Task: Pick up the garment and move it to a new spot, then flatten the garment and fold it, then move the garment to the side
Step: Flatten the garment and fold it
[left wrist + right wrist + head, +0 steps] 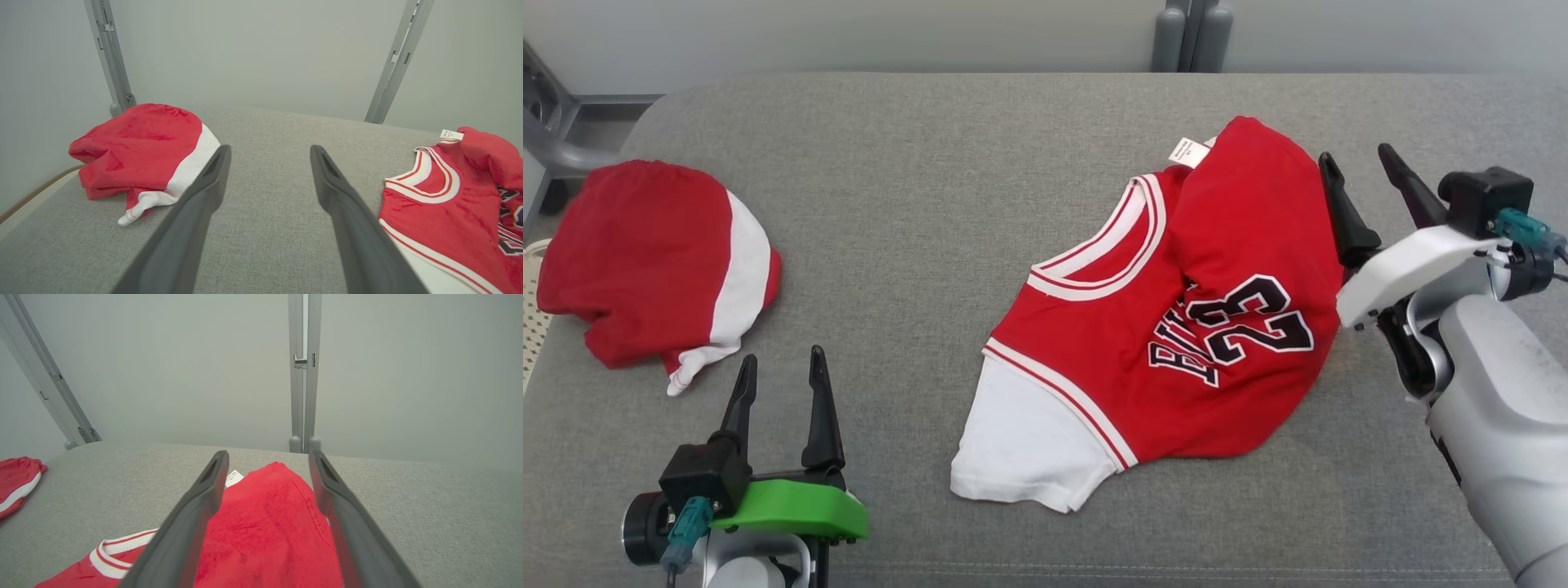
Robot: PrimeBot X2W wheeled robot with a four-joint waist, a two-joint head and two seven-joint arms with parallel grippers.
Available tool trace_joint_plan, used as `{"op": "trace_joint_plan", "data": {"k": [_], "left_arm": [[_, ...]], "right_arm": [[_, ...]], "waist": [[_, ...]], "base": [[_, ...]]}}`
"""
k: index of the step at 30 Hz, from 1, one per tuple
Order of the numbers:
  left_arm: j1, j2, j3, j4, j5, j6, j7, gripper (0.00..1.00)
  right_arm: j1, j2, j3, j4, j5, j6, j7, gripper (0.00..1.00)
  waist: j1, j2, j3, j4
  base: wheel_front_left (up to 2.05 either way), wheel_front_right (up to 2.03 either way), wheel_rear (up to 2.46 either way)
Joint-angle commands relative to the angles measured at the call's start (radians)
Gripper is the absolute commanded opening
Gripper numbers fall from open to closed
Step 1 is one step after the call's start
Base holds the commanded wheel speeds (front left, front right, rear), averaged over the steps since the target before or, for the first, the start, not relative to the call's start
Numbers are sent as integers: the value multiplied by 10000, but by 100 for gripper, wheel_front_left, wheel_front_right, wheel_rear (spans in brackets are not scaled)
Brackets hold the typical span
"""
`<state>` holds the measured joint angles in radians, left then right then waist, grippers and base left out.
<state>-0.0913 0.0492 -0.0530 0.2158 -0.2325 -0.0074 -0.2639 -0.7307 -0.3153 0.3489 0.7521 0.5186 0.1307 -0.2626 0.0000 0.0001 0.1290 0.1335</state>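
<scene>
A red jersey with white sleeves and a black "23" [1176,327] lies crumpled on the grey padded table [931,204], right of centre; its far part is folded over, a white label showing. It also appears in the left wrist view as the jersey [441,204] and in the right wrist view as the jersey [265,531]. My right gripper [1364,167] is open just right of the jersey's far edge, above it, holding nothing. My left gripper [782,371] is open near the table's front left, over bare fabric, well apart from the jersey.
A second red and white garment [654,261] lies bunched at the table's far left, also seen as the bunched garment [143,151]. Grey metal posts [1192,33] stand behind the table's far edge. Bare table lies between the two garments.
</scene>
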Motion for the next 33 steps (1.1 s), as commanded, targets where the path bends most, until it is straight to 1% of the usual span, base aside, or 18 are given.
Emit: {"op": "trace_joint_plan", "data": {"k": [1, 6, 8, 9, 10, 11, 12, 15, 20, 24, 28, 33], "left_arm": [[189, 23, 70, -85, 87, 35, -5, 100], [249, 24, 147, -171, 151, 28, -5, 100], [282, 23, 189, -193, 182, 22, -5, 100], [303, 24, 270, -227, 197, 21, -4, 100], [309, 24, 291, -259, 211, 16, -5, 100], [319, 23, 307, -287, 222, 4, -5, 100], [319, 23, 307, -287, 222, 4, -5, 100], [334, 26, 394, -334, 274, -21, -4, 100], [186, 26, 534, -348, 383, -135, -4, 100], [-169, 66, 602, -273, 640, -360, -5, 100], [-629, 231, 584, -100, 877, -575, -5, 100], [-1392, 526, 307, 398, 1041, -861, -4, 100]], "right_arm": [[682, 80, -369, -543, -250, 0, -30, 100], [2118, 468, -1521, -1918, -811, 0, -30, 100], [2764, 744, -2122, -2472, -1005, 0, -31, 100], [3376, 1056, -2694, -2986, -1328, 0, -32, 100], [3670, 1241, -2926, -3230, -1461, 0, -32, 100], [3932, 1428, -3125, -3447, -1556, 0, -30, 100], [3932, 1428, -3125, -3447, -1556, 0, -30, 100], [4572, 1779, -3585, -4018, -2076, 0, -32, 100], [5056, 2215, -3773, -4705, -2556, 0, 136, 100], [5121, 2385, -3796, -5058, -2680, 0, 290, 100], [5077, 2492, -3765, -5243, -2696, 0, 394, 100], [4959, 2555, -3700, -5302, -2687, 0, 432, 100]], "waist": [[0, -1, -126, -195], [0, -1, -187, -405], [0, -1, -219, -482], [0, -1, -232, -574], [0, -1, -232, -619], [0, -1, -227, -669], [0, -1, -227, -669], [0, -1, -197, -847], [0, -1, -107, -1220], [0, -1, 36, -1522], [0, -1, 193, -1806], [0, -1, 431, -2177]], "base": [[0, 0, 0], [0, 0, 0], [0, 0, 0], [0, 0, 0], [0, 0, 0], [0, 0, 0], [0, 0, 0], [0, 0, 0], [0, 0, 0], [0, 0, 0], [0, 0, 0], [0, 0, 0]]}}
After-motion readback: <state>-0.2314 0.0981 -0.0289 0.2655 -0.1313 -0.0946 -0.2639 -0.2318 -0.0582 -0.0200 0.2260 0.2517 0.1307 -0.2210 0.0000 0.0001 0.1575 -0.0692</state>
